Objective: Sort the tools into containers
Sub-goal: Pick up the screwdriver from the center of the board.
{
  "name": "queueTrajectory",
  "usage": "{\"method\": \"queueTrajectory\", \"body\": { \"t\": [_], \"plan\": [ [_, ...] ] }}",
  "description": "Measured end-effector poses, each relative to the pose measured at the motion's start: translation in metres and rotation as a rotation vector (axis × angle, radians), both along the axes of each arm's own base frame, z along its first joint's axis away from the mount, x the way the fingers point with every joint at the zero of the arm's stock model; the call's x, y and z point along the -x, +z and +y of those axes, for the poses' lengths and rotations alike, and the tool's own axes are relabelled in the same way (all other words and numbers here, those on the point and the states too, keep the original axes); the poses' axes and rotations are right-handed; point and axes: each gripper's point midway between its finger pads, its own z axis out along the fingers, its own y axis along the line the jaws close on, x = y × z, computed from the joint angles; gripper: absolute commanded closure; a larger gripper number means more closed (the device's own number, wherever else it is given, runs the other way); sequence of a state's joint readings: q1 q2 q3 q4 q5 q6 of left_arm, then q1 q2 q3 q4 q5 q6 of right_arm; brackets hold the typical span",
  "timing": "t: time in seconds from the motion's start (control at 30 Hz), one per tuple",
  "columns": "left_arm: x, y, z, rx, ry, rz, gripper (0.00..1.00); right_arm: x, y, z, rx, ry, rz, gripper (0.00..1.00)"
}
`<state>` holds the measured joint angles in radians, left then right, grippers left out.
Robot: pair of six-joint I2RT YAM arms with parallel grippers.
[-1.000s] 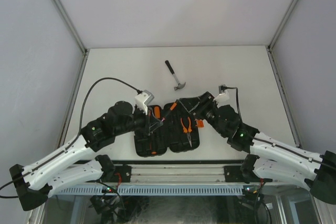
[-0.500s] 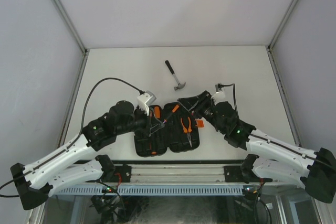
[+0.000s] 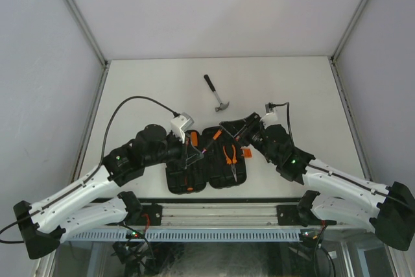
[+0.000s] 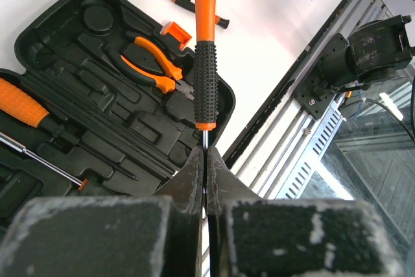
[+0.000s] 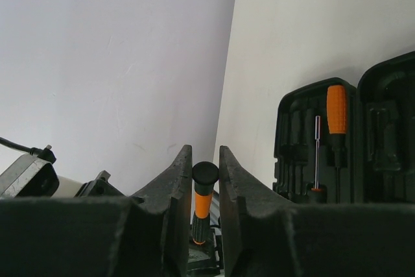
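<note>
Left gripper (image 4: 205, 160) jaws pinch steel shaft of slim black-and-orange screwdriver (image 4: 205, 82), held above open black plastic tool case (image 4: 84, 24), likely for handover. Right gripper (image 5: 205, 159) jaws flank handle cap; whether clamped, cannot tell. Black-handled steel claw hammer (image 3: 218, 94) lies outside, 12 o'clock of case.

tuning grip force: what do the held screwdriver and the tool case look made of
The held screwdriver: glossy orange plastic handle with a black dimpled sleeve, probably rubber or textured plastic; thin shaft looks like steel. The tool case: matte black moulded plastic, judging by its formed slots.
</note>
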<state>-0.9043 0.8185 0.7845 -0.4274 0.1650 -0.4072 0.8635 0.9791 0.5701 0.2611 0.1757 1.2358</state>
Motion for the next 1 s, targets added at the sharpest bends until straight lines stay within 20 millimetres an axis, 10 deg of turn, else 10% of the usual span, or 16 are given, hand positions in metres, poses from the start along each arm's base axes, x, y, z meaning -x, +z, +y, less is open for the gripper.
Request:
{"method": "queueTrajectory", "body": {
  "t": [0.33,1.0],
  "plan": [
    [0.001,0.000,0.000,0.000,-0.004,0.000,0.41,0.000,0.000,0.000,0.002,0.003,-0.001,1.00],
    [-0.006,-0.023,-0.006,-0.068,0.004,0.051,0.60,0.011,-0.028,0.011,0.098,0.086,0.028,1.00]
  ]
}}
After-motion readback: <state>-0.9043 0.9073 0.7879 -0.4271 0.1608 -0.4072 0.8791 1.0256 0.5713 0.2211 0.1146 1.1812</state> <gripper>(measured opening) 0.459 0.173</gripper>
